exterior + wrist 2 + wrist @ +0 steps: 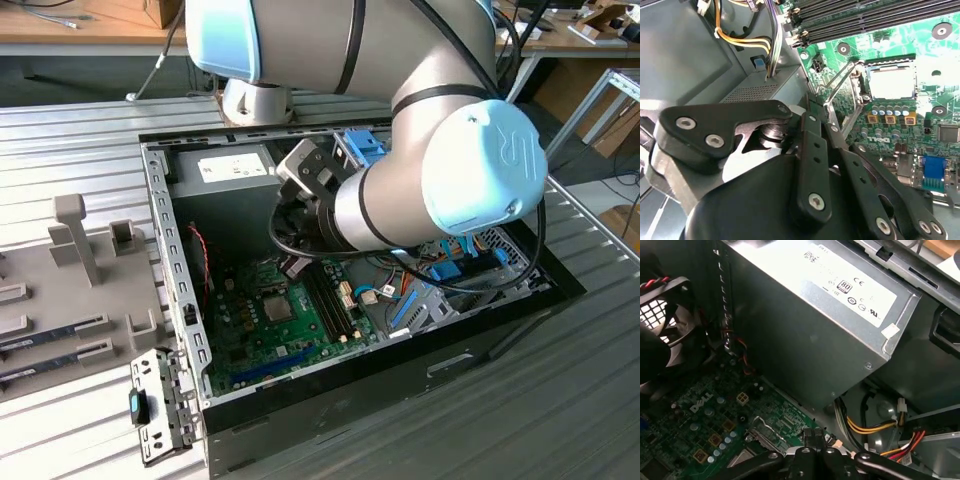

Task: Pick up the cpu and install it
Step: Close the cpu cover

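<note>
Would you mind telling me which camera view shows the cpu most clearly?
The second wrist view: the cpu lies flat in its socket, silver top unobstructed. The exterior view shows it small on the motherboard. In the first wrist view I cannot identify it with confidence.

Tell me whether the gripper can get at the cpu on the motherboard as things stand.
Probably yes. The cpu lies uncovered on the motherboard, its metal frame apparently swung aside, and the gripper hangs inside the open case just above the board, with no cable crossing between them.
</note>
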